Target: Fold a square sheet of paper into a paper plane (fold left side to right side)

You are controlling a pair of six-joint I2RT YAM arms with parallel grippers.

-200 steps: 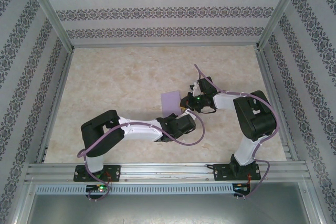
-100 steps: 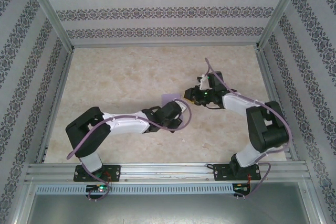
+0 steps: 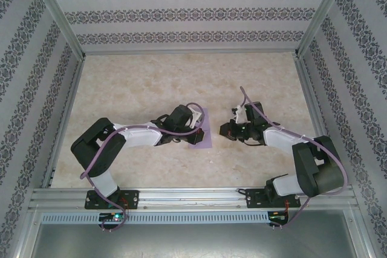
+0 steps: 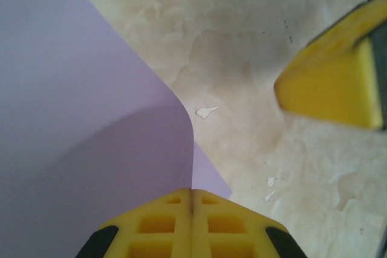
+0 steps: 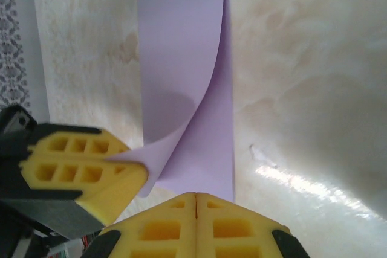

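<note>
The left hand point(image 3: 198, 132) pinches the paper's point(image 5: 181, 58) lifted edge, curling it over the part lying flat mid-worktop point(image 3: 133, 89). The right hand point(image 3: 222, 129), pressed together and empty, sits just right of it.

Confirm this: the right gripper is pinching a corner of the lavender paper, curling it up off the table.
No: the left gripper is pinching a corner of the lavender paper, curling it up off the table. The left wrist view shows the sheet running into its shut jaws; the right gripper is shut on nothing.
</note>
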